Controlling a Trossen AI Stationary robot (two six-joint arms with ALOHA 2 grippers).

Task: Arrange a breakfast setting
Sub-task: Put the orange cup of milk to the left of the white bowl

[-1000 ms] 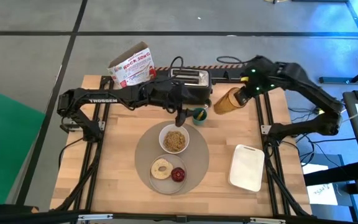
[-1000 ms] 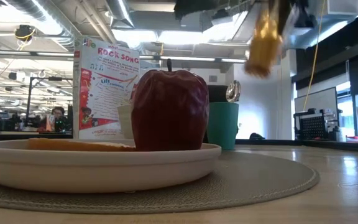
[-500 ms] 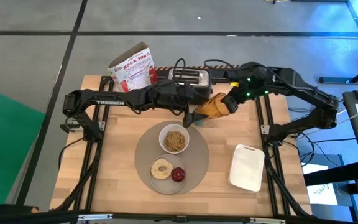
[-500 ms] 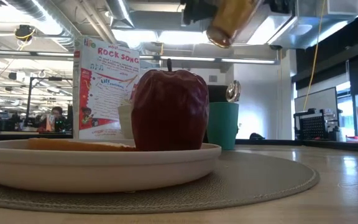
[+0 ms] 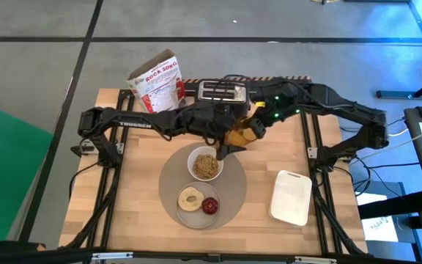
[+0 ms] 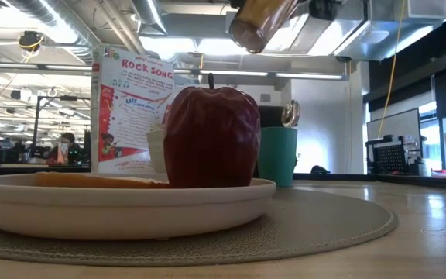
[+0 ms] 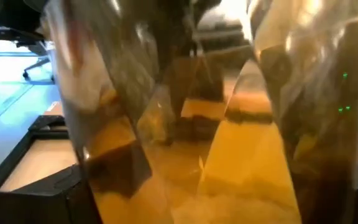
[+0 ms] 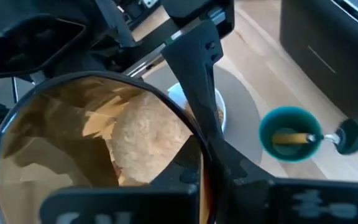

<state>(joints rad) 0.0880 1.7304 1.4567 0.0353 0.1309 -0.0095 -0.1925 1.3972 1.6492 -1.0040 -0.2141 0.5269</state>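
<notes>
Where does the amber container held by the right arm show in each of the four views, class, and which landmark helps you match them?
High view: amber container, tilted, beside the toaster.
Low view: at the top edge, above the teal cup.
Left wrist view: fills the picture.
Right wrist view: lower left, its mouth showing.
Shared landmark in the low and right wrist views: the teal cup.
</notes>
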